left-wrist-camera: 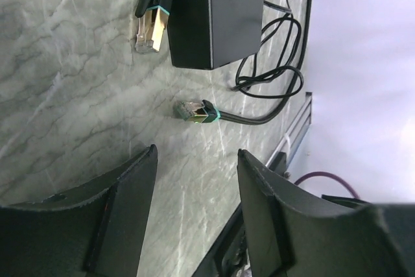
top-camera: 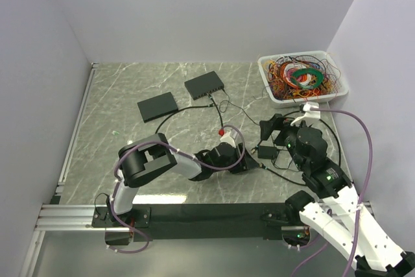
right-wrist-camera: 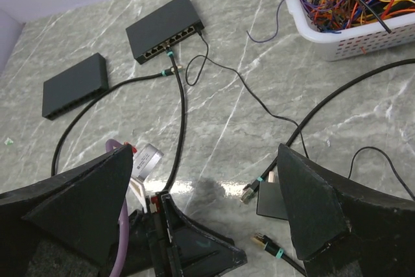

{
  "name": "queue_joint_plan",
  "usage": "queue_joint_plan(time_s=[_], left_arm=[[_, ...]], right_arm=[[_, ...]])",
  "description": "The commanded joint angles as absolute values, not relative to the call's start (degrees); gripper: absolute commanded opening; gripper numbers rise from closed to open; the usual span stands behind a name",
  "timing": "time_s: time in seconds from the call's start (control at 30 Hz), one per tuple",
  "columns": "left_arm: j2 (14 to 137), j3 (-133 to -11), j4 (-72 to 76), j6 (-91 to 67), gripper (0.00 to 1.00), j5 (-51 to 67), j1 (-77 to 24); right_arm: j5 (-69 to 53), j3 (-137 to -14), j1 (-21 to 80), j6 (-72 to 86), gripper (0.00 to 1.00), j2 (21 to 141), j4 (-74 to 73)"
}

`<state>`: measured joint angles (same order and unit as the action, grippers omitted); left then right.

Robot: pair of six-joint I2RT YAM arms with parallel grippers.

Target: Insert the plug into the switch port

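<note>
Grey marbled table (top-camera: pixel 130 95) carries the switch (top-camera: pixel 204 85) at its far side, well apart from the loose plug (left-wrist-camera: pixel 194 111), which lies flat just ahead of the half-open, empty left gripper (left-wrist-camera: pixel 196 155), apparently lined up to grasp it; the right gripper (right-wrist-camera: pixel 204 154) hangs wide open, also empty.

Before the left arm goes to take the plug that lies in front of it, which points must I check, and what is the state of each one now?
1. Is the left gripper open and holding nothing? Ok.
2. Is the nearer plug in line with the gap between the fingers? Ok, it lies flat on the table ahead.
3. Are the second plug and the power adapter apart from it? Ok.
4. Is the right gripper open and holding nothing? Ok.
5. Do the switch ports face the arms? Ok.
6. Which port is free? Cannot tell, they are too small.
</note>
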<state>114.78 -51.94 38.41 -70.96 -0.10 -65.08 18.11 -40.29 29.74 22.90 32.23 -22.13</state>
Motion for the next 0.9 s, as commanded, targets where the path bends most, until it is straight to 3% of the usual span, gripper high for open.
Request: queue_joint_plan(time_s=[0.0, 0.6, 0.87], left_arm=[[115.66, -52.03, 42.18, -75.06, 0.58, 0.18, -65.13], [118.48, -57.74, 33.05, -81.82, 0.46, -5.97, -65.13], [120.50, -59.32, 33.57, -82.27, 0.36, -4.92, -65.13]], right_arm=[[17.58, -39.90, 29.71, 23.20, 0.98, 31.11, -21.53], [16.52, -39.64, 29.71, 23.55, 0.97, 29.53, -22.15], [16.08, -39.55, 29.71, 23.47, 0.97, 29.09, -22.06]])
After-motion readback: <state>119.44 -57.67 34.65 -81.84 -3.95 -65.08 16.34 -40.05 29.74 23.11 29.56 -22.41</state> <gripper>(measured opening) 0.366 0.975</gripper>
